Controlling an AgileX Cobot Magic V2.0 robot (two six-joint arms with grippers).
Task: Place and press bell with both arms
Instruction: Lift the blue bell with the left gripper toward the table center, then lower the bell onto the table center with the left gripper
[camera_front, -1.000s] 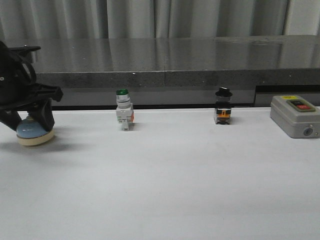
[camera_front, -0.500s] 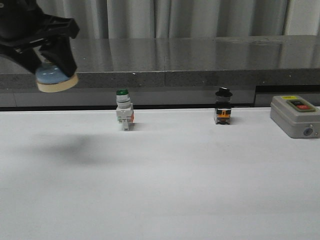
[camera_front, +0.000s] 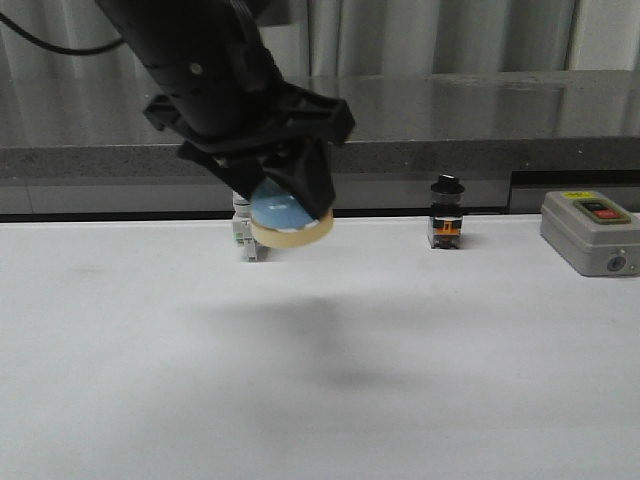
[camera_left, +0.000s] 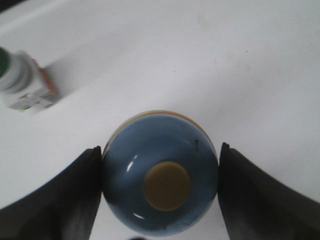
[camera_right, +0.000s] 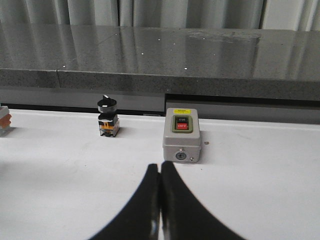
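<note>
My left gripper (camera_front: 285, 200) is shut on the bell (camera_front: 288, 217), a light-blue dome with a cream base, and holds it in the air above the white table near the middle. In the left wrist view the bell (camera_left: 161, 177) with its cream button sits between my two black fingers (camera_left: 65, 200), the gripper (camera_left: 161, 170) closed against its sides. My right gripper (camera_right: 160, 167) is shut and empty, low over the table, pointing at the grey switch box; it is out of the front view.
A green-capped white push-button switch (camera_front: 244, 236) stands partly hidden behind the left arm. A black-capped switch (camera_front: 446, 213) stands to the right, and a grey ON/OFF box (camera_front: 588, 230) at the far right. A dark stone ledge (camera_front: 450, 120) runs along the table's back.
My left gripper has lifted the bell off the table at the far left and carried it right and nearer, to in front of the green-capped switch. The switches have not moved.
</note>
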